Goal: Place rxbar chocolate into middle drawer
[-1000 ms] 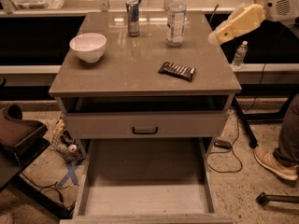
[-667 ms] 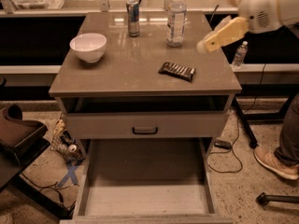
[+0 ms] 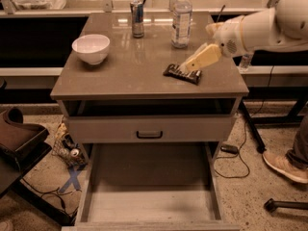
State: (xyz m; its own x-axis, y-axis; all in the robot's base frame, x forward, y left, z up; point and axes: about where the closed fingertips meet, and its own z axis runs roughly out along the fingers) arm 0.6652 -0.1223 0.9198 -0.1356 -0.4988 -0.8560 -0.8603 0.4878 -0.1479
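Observation:
The rxbar chocolate (image 3: 174, 72), a dark flat bar with light stripes, lies on the cabinet top (image 3: 130, 71), right of the middle. My gripper (image 3: 187, 67), cream-coloured on a white arm reaching in from the upper right, has its tip at the bar's right half, right over it or touching it. The middle drawer (image 3: 149, 203) is pulled out at the bottom of the view, showing a pale bare floor and low side walls.
A white bowl (image 3: 91, 47), a drink can (image 3: 137, 18) and a water bottle (image 3: 182, 17) stand on the cabinet top. A closed drawer front with a dark handle (image 3: 149, 134) sits above the open drawer. A person's shoe (image 3: 286, 165) and cables lie on the floor at right.
My arm has swung left and down from the right edge of the cabinet top to the bar. The bar has not moved.

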